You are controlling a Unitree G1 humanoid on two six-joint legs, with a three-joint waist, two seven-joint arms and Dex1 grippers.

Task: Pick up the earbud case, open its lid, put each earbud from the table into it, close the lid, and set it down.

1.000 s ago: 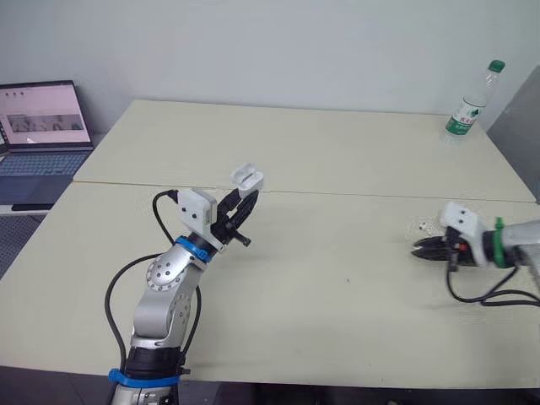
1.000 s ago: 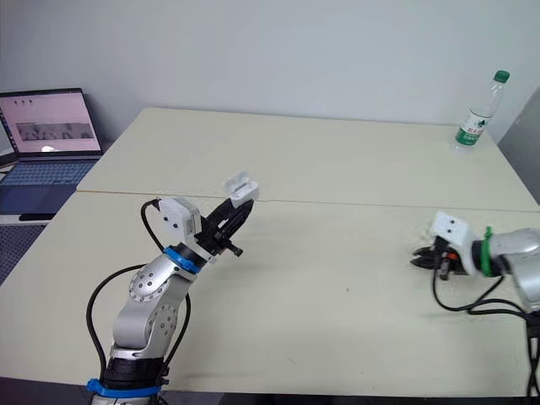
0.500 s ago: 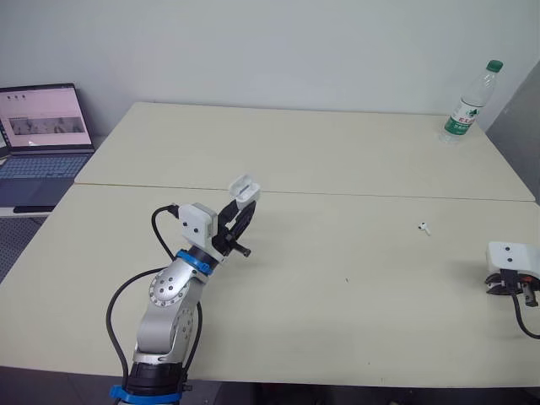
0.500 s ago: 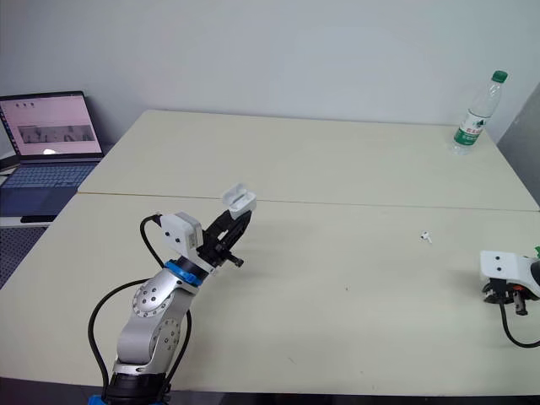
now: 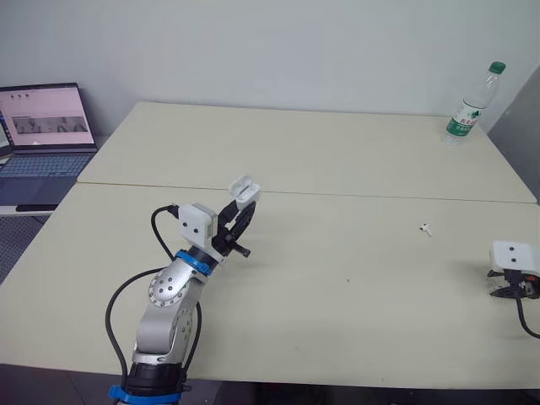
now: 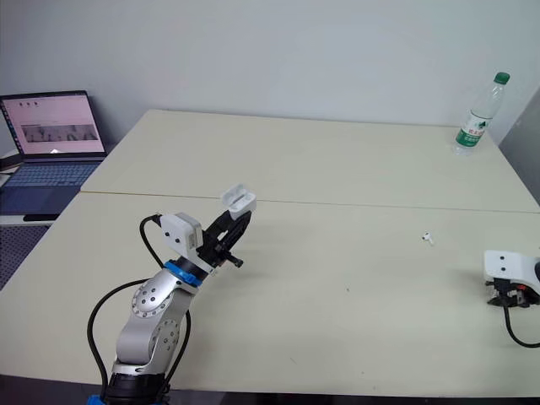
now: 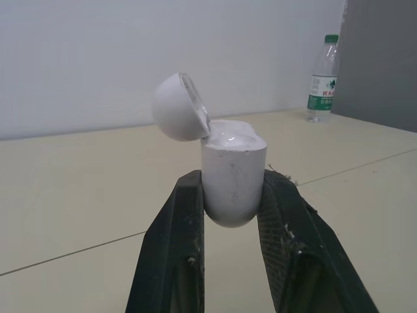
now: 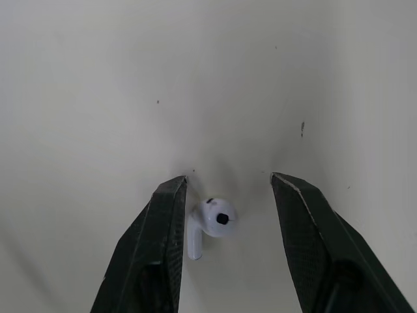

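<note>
Now: left gripper (image 7: 232, 189) clamps case (image 7: 228, 156) body, lid (image 7: 179, 107) open, off desk (image 8: 98, 78). Right gripper (image 8: 228, 180) partly open, straddling earbud (image 8: 214, 222) on desk. Second earbud (image 5: 425, 227) at its 10 o'clock. Earbud likely light, hard, slick: pinch bulb squarely, gently.

A pale bare wall (image 5: 270, 51) rises behind two cream tables (image 5: 337, 152) pushed together; a laptop (image 5: 44, 126) sits at ten o'clock.
</note>
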